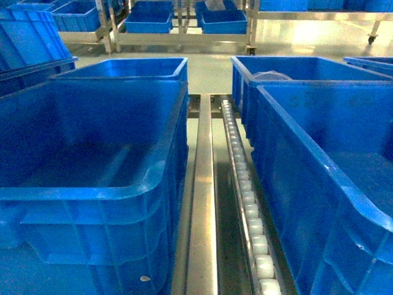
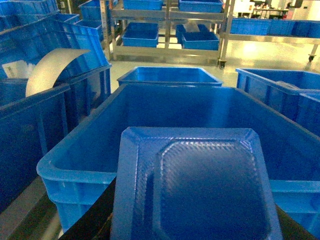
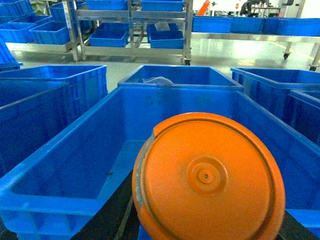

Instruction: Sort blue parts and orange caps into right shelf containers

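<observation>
We list a near left crate point(image 1: 92, 184) and a near right crate point(image 1: 331, 178), each with a second crate behind it, and a metal roller track point(image 1: 245, 203) running between the rows. Far off stand metal racks point(image 1: 184, 37) carrying more crates. In the left wrist view a blue square part point(image 2: 200, 185) fills the near foreground over a crate. In the right wrist view an orange round cap point(image 3: 210, 180) sits likewise above a crate. Both grippers are partly open, each closed on the thing it holds.
</observation>
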`<state>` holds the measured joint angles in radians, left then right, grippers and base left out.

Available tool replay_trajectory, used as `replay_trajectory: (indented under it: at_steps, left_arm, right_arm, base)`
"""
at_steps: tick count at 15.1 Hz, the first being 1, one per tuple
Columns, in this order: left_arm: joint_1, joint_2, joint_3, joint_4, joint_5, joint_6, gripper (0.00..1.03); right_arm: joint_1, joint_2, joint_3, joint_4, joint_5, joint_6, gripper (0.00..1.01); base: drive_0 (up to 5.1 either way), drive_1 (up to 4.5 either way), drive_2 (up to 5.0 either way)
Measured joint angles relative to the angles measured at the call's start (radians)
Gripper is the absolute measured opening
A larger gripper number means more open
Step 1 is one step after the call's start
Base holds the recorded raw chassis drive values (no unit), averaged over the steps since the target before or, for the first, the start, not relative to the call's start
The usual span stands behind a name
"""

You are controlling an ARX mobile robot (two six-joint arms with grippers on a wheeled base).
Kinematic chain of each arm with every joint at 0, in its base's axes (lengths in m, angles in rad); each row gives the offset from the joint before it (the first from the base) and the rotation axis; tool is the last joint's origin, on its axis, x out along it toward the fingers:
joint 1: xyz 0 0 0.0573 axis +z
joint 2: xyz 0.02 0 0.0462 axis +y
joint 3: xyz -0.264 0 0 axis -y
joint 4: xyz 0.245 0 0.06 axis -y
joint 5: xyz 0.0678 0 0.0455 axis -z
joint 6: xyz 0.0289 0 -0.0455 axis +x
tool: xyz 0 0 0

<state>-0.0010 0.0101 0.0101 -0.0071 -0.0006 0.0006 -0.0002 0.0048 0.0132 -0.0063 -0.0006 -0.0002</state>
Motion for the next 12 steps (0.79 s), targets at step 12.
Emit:
replay_trajectory:
  at_steps: [12]
  left_arm:
    - [-0.017,-0.008,-0.003,0.053,-0.040,0.006,0.43]
  right_arm:
    - [0.080,0.000,-0.004,0.161,0.171,-0.072,0.44]
  base:
    - [0.0,0.00,0.0]
